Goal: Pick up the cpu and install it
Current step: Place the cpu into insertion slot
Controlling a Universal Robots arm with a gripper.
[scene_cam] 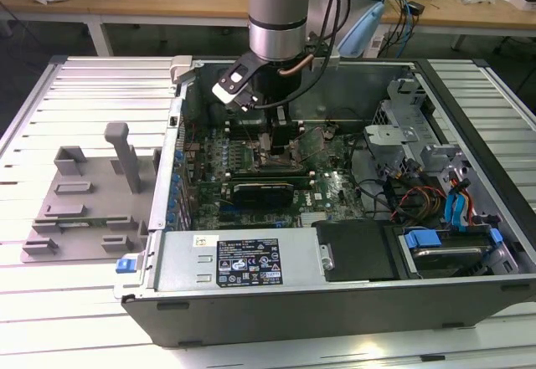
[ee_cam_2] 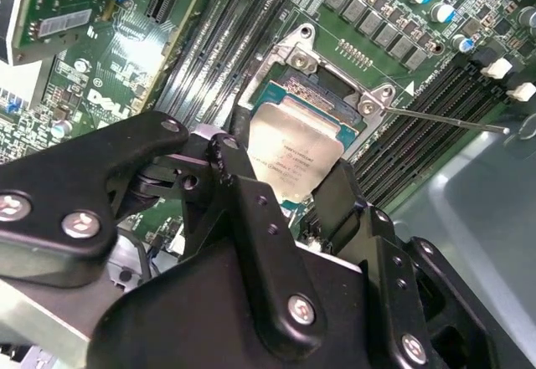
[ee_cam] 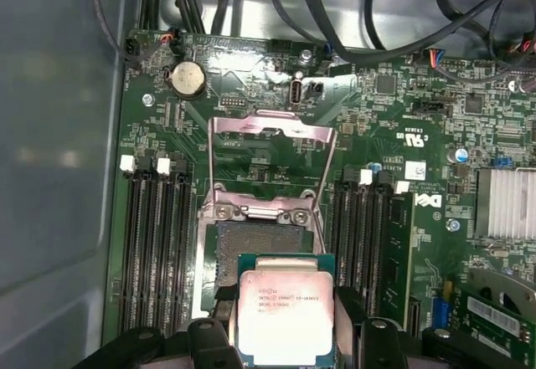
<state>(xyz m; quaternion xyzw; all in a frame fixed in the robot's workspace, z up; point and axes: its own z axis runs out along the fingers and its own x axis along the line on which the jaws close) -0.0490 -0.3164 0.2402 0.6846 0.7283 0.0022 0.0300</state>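
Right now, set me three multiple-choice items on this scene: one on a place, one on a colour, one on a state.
1. Where is the cpu?
A. On the grey fixture plate
B. Held in the gripper, over the socket
C. On the power supply

2. What colour is the motherboard?
A. Red
B. White
C. Green

3. How does the socket's load frame stand?
A. Swung open
B. Clamped shut
C. Taken off

Answers: 1 B, the gripper clasps the chip over the dark socket in both wrist views. 2 C, the board is green throughout. 3 A, the frame is hinged back beyond the socket.
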